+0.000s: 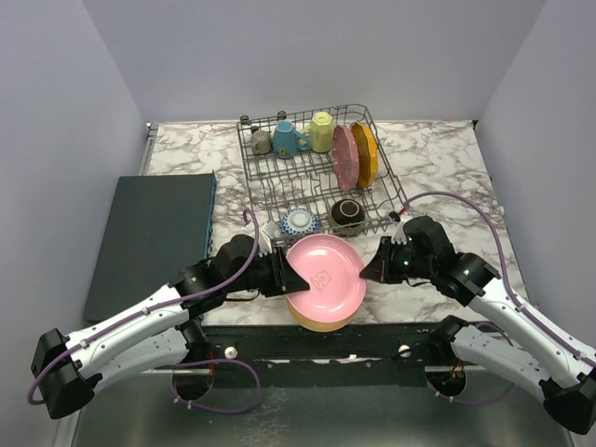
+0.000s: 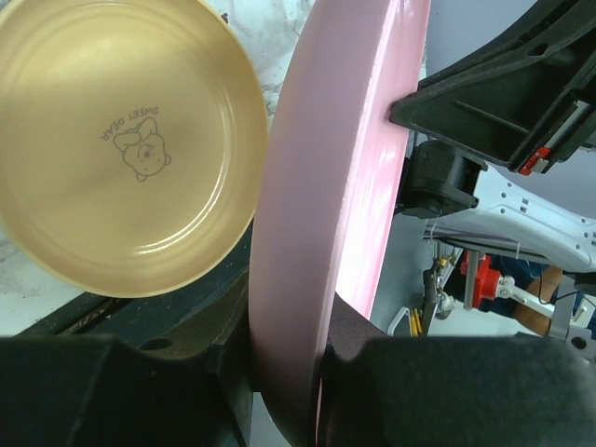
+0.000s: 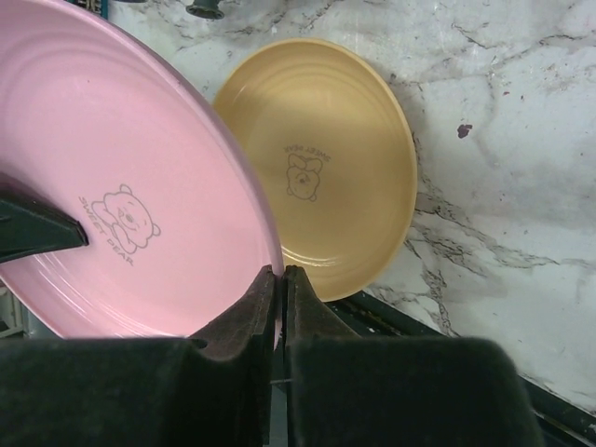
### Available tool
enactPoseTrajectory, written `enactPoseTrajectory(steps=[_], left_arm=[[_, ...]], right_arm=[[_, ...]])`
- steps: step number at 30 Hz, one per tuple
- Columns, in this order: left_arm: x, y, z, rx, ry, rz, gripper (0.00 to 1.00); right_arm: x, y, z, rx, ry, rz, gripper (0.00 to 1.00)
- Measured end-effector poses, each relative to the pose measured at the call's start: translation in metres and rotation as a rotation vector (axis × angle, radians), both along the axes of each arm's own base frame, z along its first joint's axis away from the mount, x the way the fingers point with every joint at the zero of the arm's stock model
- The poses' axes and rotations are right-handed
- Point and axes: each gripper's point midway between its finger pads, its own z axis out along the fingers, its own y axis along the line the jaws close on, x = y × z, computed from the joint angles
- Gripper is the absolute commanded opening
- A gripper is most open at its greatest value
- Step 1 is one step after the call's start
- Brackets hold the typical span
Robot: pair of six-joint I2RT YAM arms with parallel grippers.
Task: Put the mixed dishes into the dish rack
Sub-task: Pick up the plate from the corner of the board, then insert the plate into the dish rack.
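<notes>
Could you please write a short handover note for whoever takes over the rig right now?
Left gripper: closed on the pink plate, left rim. Right gripper: shut on its right rim. Plate is held over the yellow plate on the table.
Done: three mugs, two plates, two bowls in the dish rack.
Left: rack the pink plate, then the yellow plate.

White shells and black joints are covering the left arm (image 1: 140, 323) and right arm (image 1: 521, 309); purple cables (image 1: 463, 199) are looping off both; the left tool (image 1: 291, 277) and right tool (image 1: 372, 266) are showing matte black.
</notes>
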Motion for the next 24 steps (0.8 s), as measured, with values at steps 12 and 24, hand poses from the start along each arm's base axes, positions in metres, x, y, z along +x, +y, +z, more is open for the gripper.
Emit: enactPoseTrajectory(steps=[12,24], left_arm=[[0.0,-0.001,0.013,-0.049,-0.018,0.007,0.0],[-0.002,-0.003,0.039,-0.147,-0.061,0.001,0.0]], right_arm=[[-0.004,-0.001,0.018,0.089,-0.052,-0.03,0.49],[-0.011,0.007,0.031,0.227,-0.07,-0.037,0.58]])
